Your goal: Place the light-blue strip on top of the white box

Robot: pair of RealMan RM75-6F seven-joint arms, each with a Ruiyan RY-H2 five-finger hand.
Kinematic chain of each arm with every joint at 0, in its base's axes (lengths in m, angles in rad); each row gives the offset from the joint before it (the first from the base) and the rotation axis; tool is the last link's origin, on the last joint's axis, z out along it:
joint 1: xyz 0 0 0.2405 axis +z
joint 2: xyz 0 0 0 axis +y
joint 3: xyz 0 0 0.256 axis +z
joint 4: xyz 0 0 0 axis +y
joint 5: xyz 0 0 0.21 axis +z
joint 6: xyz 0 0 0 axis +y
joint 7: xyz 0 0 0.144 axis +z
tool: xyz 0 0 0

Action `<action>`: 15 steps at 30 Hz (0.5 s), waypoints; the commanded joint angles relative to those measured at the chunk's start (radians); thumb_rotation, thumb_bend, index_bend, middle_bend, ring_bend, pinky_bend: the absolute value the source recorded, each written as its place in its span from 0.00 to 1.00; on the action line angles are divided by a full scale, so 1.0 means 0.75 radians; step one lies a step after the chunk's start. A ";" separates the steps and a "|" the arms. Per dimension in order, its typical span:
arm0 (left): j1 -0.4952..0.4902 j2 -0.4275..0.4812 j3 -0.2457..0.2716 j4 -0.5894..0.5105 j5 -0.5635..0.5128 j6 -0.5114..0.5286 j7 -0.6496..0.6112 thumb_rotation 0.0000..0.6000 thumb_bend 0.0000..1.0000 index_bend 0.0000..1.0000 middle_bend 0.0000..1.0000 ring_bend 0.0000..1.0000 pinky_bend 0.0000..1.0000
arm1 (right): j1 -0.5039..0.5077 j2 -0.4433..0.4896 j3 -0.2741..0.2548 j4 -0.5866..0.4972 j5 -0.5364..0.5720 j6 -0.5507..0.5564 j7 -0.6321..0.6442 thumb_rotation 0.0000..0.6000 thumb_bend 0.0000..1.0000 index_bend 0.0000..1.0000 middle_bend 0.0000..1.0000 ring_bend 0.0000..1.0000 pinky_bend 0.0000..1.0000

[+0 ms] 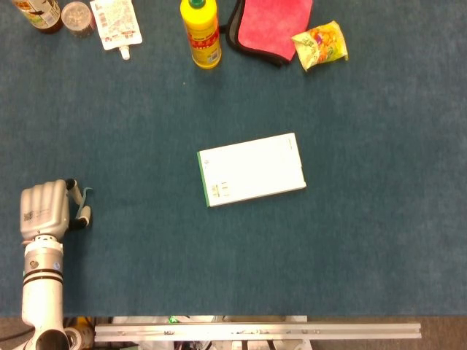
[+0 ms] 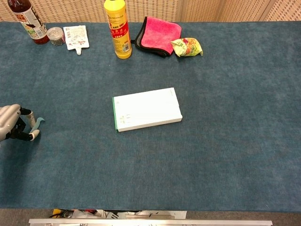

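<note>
The white box (image 1: 252, 170) (image 2: 146, 109) lies flat near the middle of the blue cloth, with a green edge on its left side. Far to its left, near the table's left edge, is my left hand (image 1: 45, 210) (image 2: 10, 125). Its fingers are curled, and the light-blue strip (image 1: 84, 195) (image 2: 37, 123) is pinched at the fingertips. Only a short curved piece of the strip sticks out to the right of the hand, low over the cloth. My right hand is in neither view.
Along the far edge stand a dark bottle (image 2: 28, 19), a small jar (image 2: 56, 36), a white pouch (image 1: 115, 23), a yellow bottle (image 1: 201, 33), a pink cloth (image 1: 273, 25) and a yellow snack packet (image 1: 319, 45). A metal rail (image 1: 255, 332) runs along the front edge.
</note>
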 commanded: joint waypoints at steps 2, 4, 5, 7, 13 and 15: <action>-0.005 0.001 -0.001 -0.001 -0.006 -0.006 0.000 0.83 0.35 0.53 0.92 0.93 1.00 | 0.001 0.000 -0.001 -0.001 0.002 -0.005 -0.003 1.00 0.00 0.13 0.32 0.24 0.22; -0.009 0.003 0.000 -0.002 -0.012 -0.012 0.004 0.83 0.36 0.53 0.92 0.93 1.00 | 0.001 -0.002 -0.002 -0.001 0.003 -0.007 -0.003 1.00 0.00 0.13 0.32 0.24 0.22; -0.010 0.003 0.001 -0.002 -0.014 -0.013 0.006 0.83 0.36 0.53 0.92 0.93 1.00 | 0.001 -0.003 -0.001 0.000 0.003 -0.007 -0.003 1.00 0.00 0.13 0.32 0.24 0.22; -0.012 0.002 0.000 -0.002 -0.017 -0.012 0.006 0.83 0.37 0.53 0.92 0.93 1.00 | 0.001 -0.004 0.000 0.002 0.005 -0.008 -0.003 1.00 0.00 0.13 0.32 0.24 0.22; -0.017 0.006 -0.001 -0.005 -0.015 -0.010 0.000 0.84 0.41 0.54 0.92 0.93 1.00 | 0.002 -0.003 0.002 0.003 0.006 -0.009 -0.003 1.00 0.00 0.13 0.32 0.24 0.22; -0.018 0.009 0.003 -0.010 -0.012 -0.013 0.000 0.85 0.41 0.55 0.92 0.93 1.00 | 0.002 -0.004 0.002 0.003 0.007 -0.009 -0.002 1.00 0.00 0.13 0.32 0.24 0.22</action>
